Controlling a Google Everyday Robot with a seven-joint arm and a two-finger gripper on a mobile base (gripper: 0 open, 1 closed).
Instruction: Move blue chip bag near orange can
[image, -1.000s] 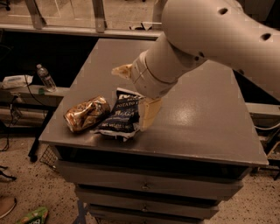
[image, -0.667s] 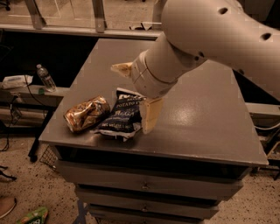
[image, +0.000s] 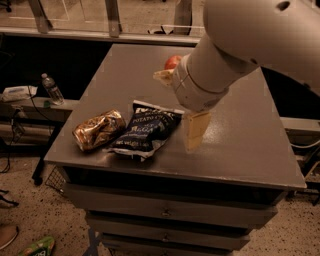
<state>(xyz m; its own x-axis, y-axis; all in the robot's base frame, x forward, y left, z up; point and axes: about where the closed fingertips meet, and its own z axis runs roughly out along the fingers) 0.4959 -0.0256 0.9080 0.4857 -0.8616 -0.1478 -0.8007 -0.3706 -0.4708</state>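
Observation:
The blue chip bag (image: 147, 129) lies flat on the grey table (image: 240, 145) near its front left. It is navy foil with white lettering. The orange can (image: 98, 130), dented and shiny orange-gold, lies on its side right next to the bag's left edge, touching or almost touching it. My gripper (image: 180, 105) hangs just right of the bag, open and empty. One tan finger (image: 196, 131) points down to the table beside the bag. The other finger (image: 164, 76) sticks out to the left above the bag.
A red apple (image: 172, 62) sits at the back of the table, partly hidden behind my arm. A water bottle (image: 51, 89) stands on a low shelf to the left. Drawers run below the table's front edge (image: 170, 172).
My gripper has moved right, away from the chip bag, uncovering the bag's right side and the apple behind. The bag and can have not moved.

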